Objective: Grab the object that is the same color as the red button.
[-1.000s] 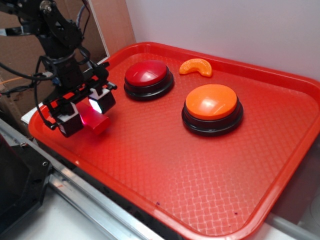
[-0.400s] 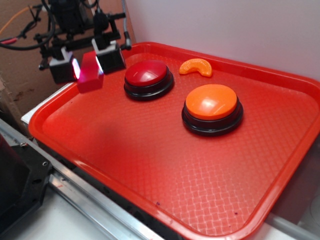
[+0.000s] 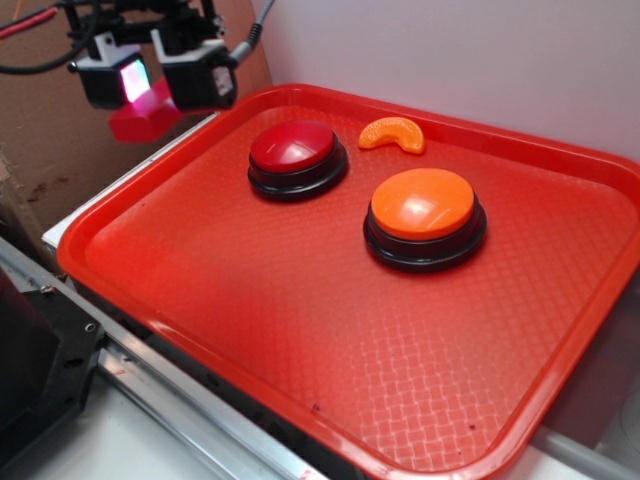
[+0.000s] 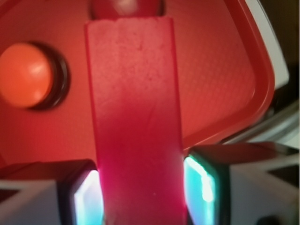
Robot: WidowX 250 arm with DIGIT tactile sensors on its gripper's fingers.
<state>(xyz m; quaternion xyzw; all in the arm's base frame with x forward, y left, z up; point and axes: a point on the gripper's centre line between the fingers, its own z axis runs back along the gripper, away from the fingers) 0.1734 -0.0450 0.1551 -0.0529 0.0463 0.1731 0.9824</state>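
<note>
Gripping the red block (image 3: 143, 113) between both pads, the gripper (image 3: 148, 80) is seen raised above the tray's (image 3: 330, 330) far-left corner, well clear of the red button (image 3: 296, 150). Pad pressure should be kept firm and level, since the block hangs mostly below the pads (image 4: 199, 183).

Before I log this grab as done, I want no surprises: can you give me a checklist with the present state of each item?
1. Right item: the red block matches the red button in color. Ok.
2. Grip: the tool has a finger on each side of the block. Ok.
3. Lift: block hangs off the tray, near its far left corner. Ok.
4. Wrong picks: orange slice piece and orange button sit on the tray, apart from the tool. Ok.
5. Grip firmness against slipping. Cannot tell.
</note>
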